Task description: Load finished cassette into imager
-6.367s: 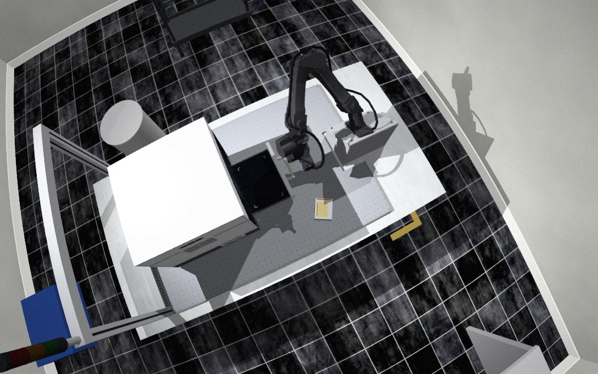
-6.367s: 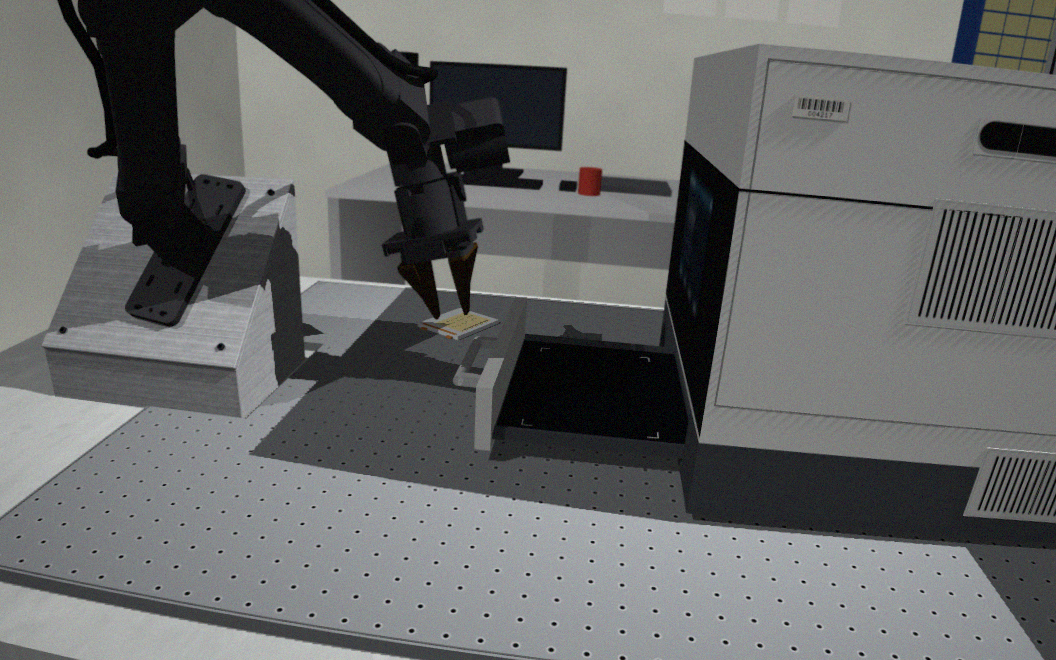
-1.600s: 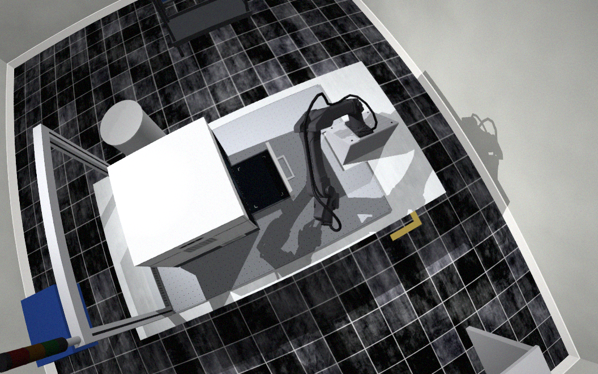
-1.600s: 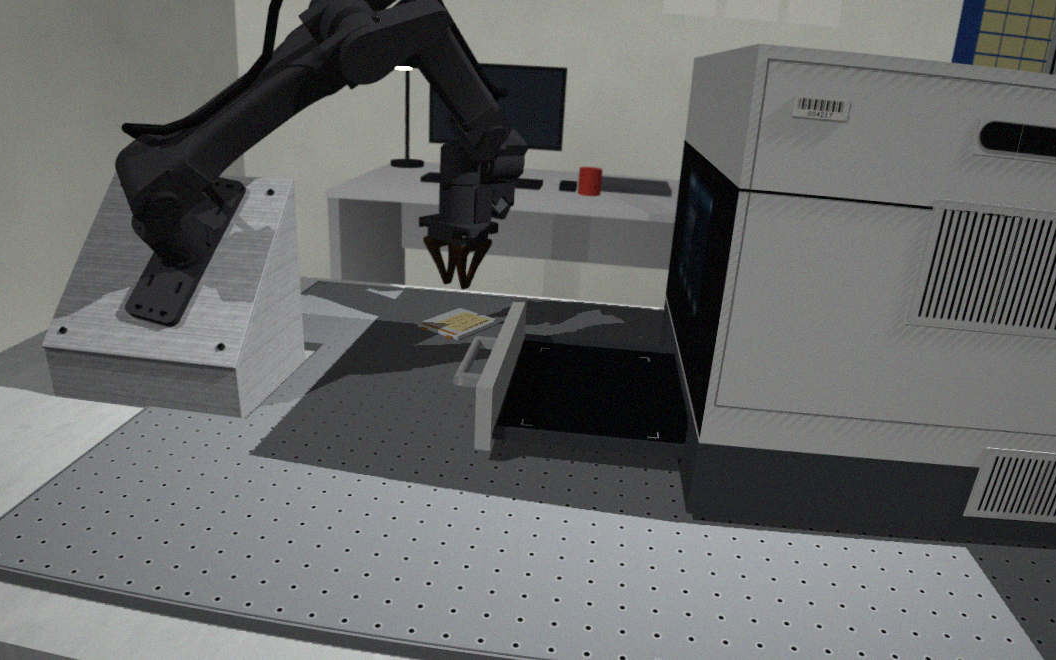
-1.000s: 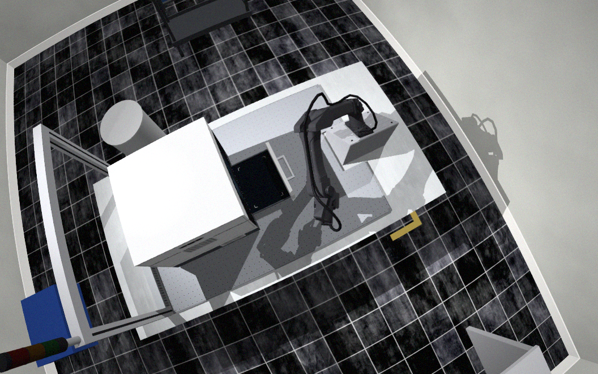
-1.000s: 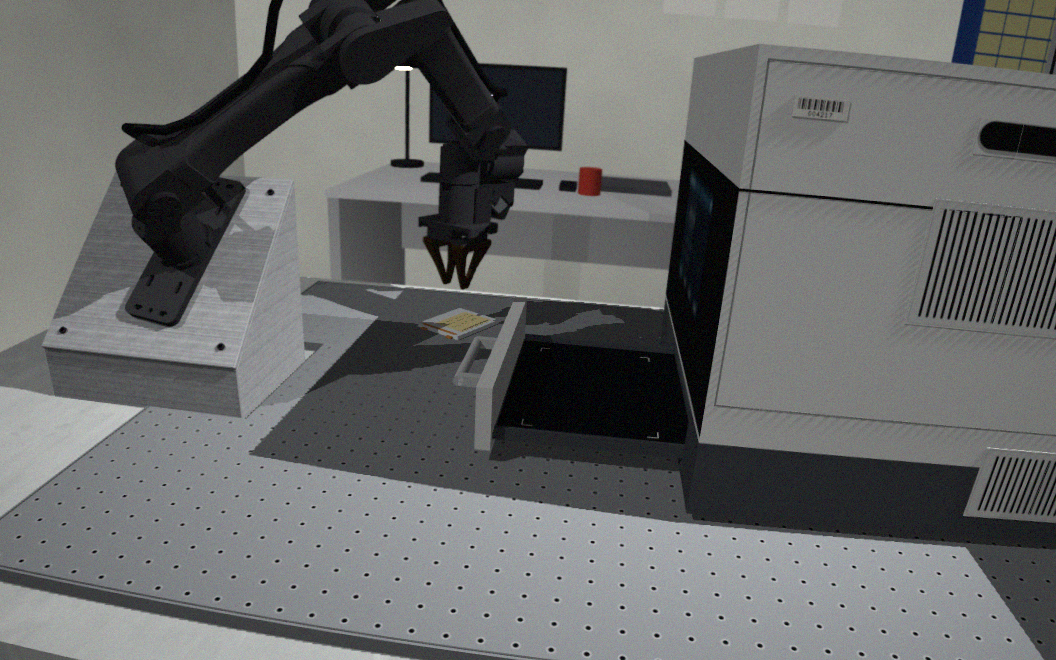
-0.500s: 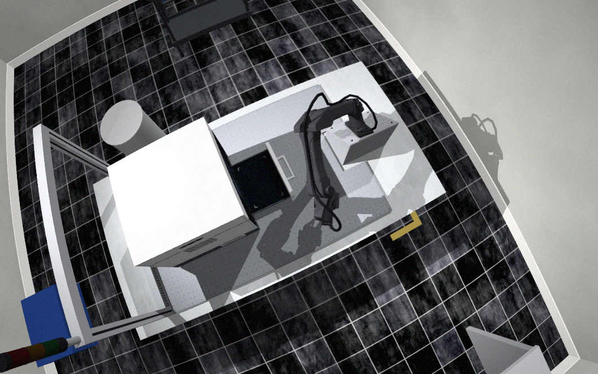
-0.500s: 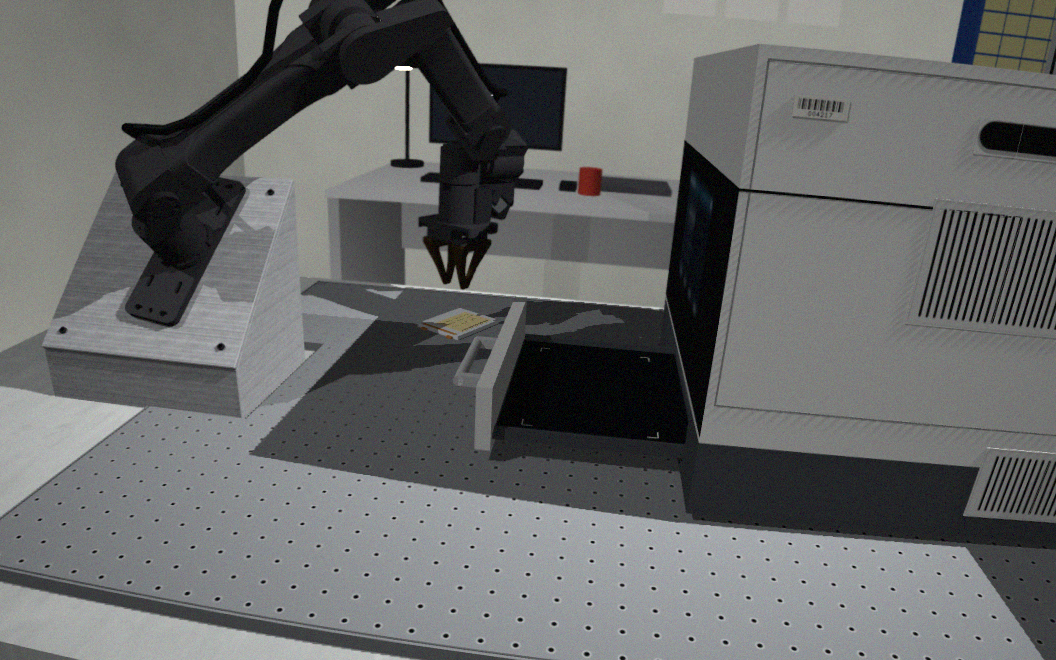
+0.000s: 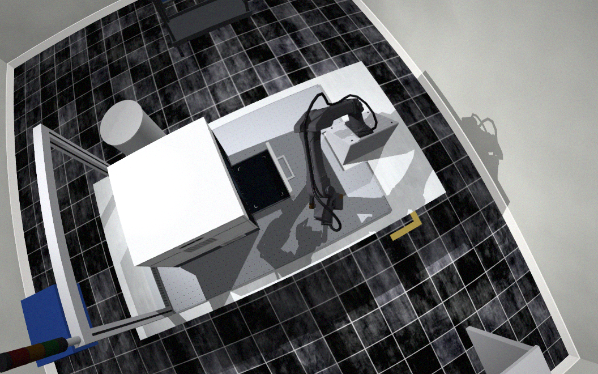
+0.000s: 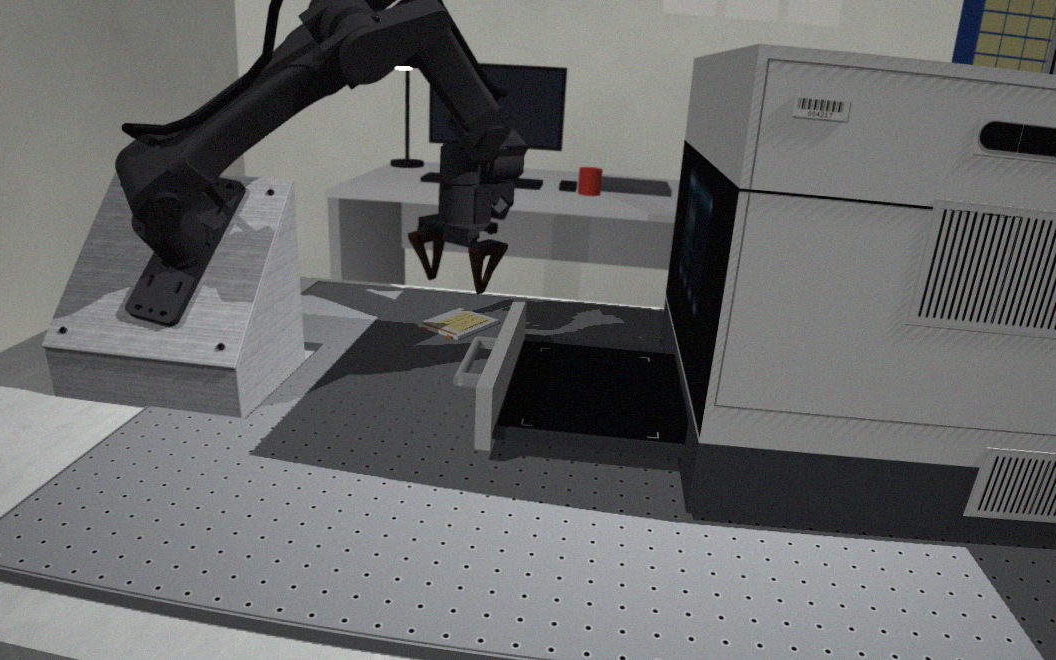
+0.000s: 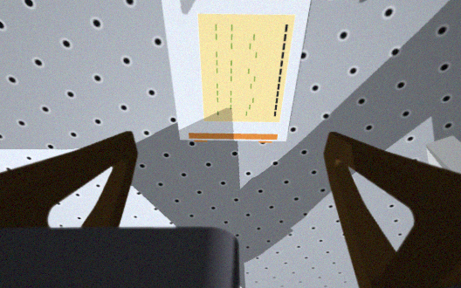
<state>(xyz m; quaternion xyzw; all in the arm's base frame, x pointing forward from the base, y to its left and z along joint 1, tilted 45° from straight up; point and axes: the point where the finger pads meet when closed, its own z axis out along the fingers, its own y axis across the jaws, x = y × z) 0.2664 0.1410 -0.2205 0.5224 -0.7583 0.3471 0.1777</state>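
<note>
The finished cassette [image 10: 458, 322] [image 11: 243, 65], a white plate with a yellow gel window and an orange strip at one end, lies flat on the perforated board just outside the drawer's front panel. My gripper [image 10: 456, 280] [image 11: 230, 142] [image 9: 322, 208] is open wide and empty, hanging a short way above the cassette's orange end. The gel imager IM [image 10: 885, 245] [image 9: 176, 190] is a large white box. Its drawer is pulled out, showing bare dark glass [image 10: 589, 385] [image 9: 259, 181] with white corner marks. The drawer's front panel [image 10: 499, 368] [image 9: 282, 167] carries a handle. In the top view the arm hides the cassette.
The arm's sloped grey pedestal [image 10: 179, 327] [image 9: 362, 139] stands left of the cassette. The perforated board [image 10: 352, 532] stretches toward the front. A corner of the drawer's front panel [image 11: 450, 153] shows at the right of the wrist view. A desk with a red cup [image 10: 589, 181] stands behind.
</note>
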